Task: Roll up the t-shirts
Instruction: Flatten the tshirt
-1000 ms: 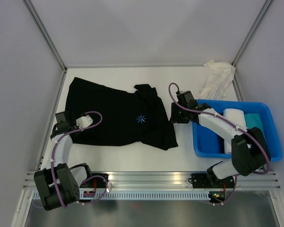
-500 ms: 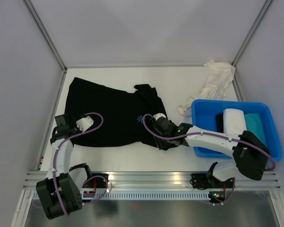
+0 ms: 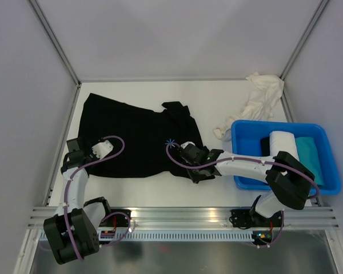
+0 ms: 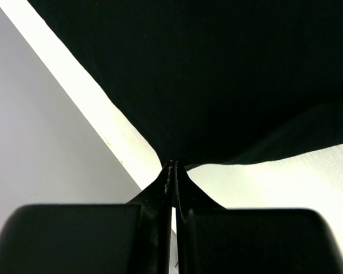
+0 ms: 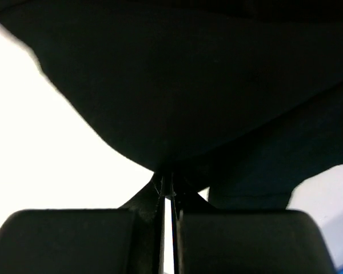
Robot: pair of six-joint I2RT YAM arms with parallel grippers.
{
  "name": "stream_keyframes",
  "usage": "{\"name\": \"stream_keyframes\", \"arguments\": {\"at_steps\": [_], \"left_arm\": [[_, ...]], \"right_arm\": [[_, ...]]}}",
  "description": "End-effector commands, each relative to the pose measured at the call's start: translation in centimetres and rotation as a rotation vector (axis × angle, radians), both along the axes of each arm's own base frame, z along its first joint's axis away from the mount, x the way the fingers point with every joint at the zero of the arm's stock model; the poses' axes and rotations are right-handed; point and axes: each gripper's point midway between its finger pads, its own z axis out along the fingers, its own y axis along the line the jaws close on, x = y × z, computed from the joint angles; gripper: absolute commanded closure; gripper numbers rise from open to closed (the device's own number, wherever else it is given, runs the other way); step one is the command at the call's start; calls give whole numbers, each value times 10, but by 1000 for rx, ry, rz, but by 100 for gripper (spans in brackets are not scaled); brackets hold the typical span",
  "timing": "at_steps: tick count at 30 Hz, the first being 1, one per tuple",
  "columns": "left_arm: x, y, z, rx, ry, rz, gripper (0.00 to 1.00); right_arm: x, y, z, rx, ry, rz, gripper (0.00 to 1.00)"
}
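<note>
Black t-shirt [image 3: 131, 134] lies spread over the left half of the tabletop [image 3: 217, 103], star mark [image 3: 170, 142] up. Left gripper [image 4: 172, 166] pinches its near-left corner by the left edge; right gripper [image 5: 167, 178] is clenched on its near-right hem. Cream-white t-shirt [image 3: 262, 94] lies crumpled in the far right corner.

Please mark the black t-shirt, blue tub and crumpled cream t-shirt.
black t-shirt [image 3: 134, 137], top view, body.
blue tub [image 3: 248, 142], top view, bare floor.
crumpled cream t-shirt [image 3: 263, 94], top view, middle.
</note>
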Motion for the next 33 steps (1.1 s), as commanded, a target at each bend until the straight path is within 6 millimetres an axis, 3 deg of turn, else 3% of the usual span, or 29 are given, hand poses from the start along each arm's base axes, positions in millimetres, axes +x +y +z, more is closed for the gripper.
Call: {"name": "stream_keyframes", "arguments": {"at_steps": [1,4,5,9,13,18,22,27,28,30,31,32,33], "left_arm": [[6,-3,6,-36,-29,7,98],[9,-2,9,-24,-30,-2,98],[9,0,9,-18,-25,1,98],[9,0,8,-15,-17,-4,98],[3,6,6,43,10,-26,98],[-9,14,-4,105,73,-38,98],[-26,22,-11,179,151,-71,98],[-25,28,-4,216,174,-80,98],[-26,28,-5,209,184,-77,98],[-26,27,-5,198,187,-69,98],[-27,27,-6,197,191,-70,98],[-29,26,-6,196,198,-77,98],[-33,24,-9,190,207,-82,98]], "right_arm": [[-13,30,44,182,27,110,100],[-32,44,69,291,86,217,100],[-50,51,76,356,161,275,100],[-81,50,74,423,293,320,100],[-88,39,51,383,332,282,100],[-96,44,27,394,382,280,100],[-95,45,30,387,371,314,100],[-100,50,33,404,411,346,98],[-103,49,32,401,418,345,95],[-103,50,36,416,412,347,66],[-103,51,38,425,408,345,59],[-101,54,47,444,391,349,45],[-98,57,54,454,371,350,41]]}}
